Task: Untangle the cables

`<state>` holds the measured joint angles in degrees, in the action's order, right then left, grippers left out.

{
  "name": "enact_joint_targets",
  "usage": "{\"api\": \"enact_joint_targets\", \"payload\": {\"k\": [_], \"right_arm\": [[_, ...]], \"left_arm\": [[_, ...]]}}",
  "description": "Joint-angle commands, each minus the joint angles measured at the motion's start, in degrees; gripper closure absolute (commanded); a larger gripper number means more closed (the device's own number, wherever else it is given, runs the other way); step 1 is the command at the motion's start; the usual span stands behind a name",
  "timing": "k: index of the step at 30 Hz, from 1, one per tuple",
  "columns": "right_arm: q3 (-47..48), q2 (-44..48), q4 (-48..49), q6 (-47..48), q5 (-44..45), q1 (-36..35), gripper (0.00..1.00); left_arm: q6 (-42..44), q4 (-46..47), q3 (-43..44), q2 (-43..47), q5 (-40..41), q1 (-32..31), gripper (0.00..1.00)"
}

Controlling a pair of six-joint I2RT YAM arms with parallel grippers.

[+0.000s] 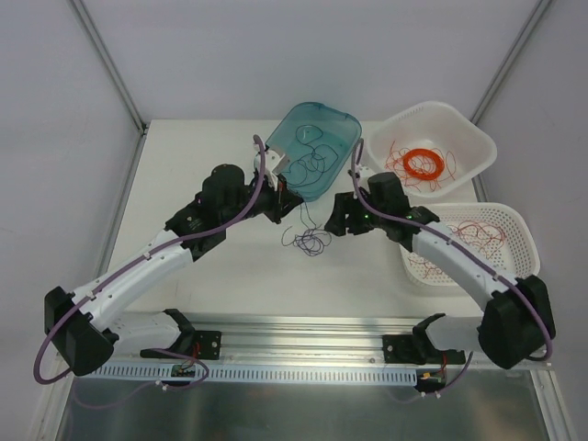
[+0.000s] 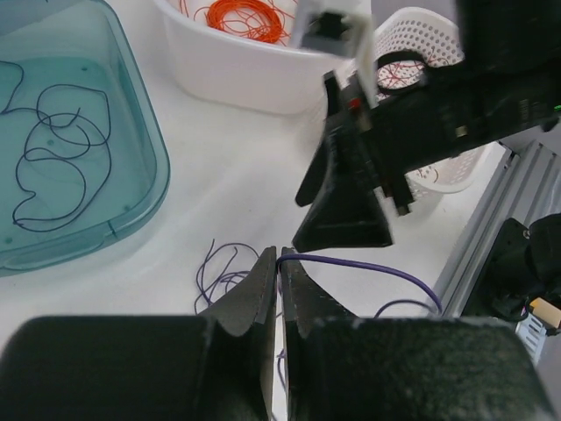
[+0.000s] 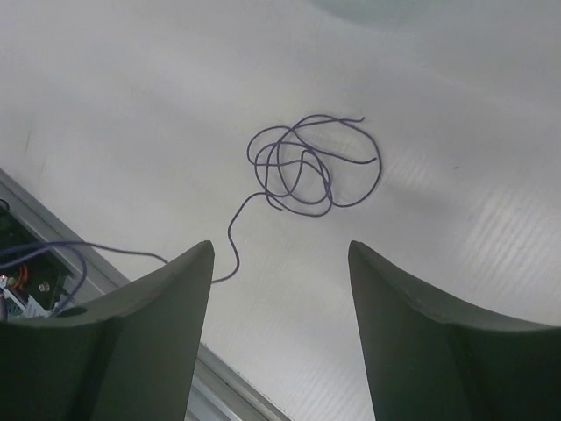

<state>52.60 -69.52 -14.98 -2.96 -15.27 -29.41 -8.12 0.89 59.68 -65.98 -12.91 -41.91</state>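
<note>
A loose tangle of thin purple-blue wire point(image 1: 309, 241) lies on the white table between the two grippers. It also shows in the right wrist view point(image 3: 307, 167) and partly in the left wrist view point(image 2: 217, 274). My left gripper point(image 1: 282, 202) is shut on one strand of this wire point(image 2: 351, 261), which arcs away to the right from the jaws point(image 2: 280, 256). My right gripper point(image 1: 333, 222) is open and empty, hovering just right of the tangle, with its fingers point(image 3: 175, 289) spread above the bare table. More dark wire point(image 1: 315, 158) lies in the teal tray.
A teal tray point(image 1: 344, 124) sits at the back centre. A white basin point(image 1: 469, 138) at the back right holds a flat orange coil point(image 1: 424, 163) and red wires. A white perforated basket point(image 1: 514, 239) with red wires stands at the right. An aluminium rail point(image 1: 303, 331) runs along the near edge.
</note>
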Motion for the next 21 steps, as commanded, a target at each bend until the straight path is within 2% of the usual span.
{"api": "enact_joint_targets", "payload": {"k": [1,10,21], "right_arm": [[1.71,-7.11,6.45,-0.91,-0.82,-4.15,0.33],[5.14,-23.98,12.43,0.41,1.82,-9.7,0.33],[6.64,-31.47,9.8,-0.02,12.19,-9.44,0.34]], "left_arm": [[-0.23,-0.53,2.54,1.11,-1.15,0.16,1.0],[0.3,-3.78,5.97,3.92,0.43,0.16,1.0],[2.14,-13.27,18.17,7.88,1.91,0.34,1.0]]}}
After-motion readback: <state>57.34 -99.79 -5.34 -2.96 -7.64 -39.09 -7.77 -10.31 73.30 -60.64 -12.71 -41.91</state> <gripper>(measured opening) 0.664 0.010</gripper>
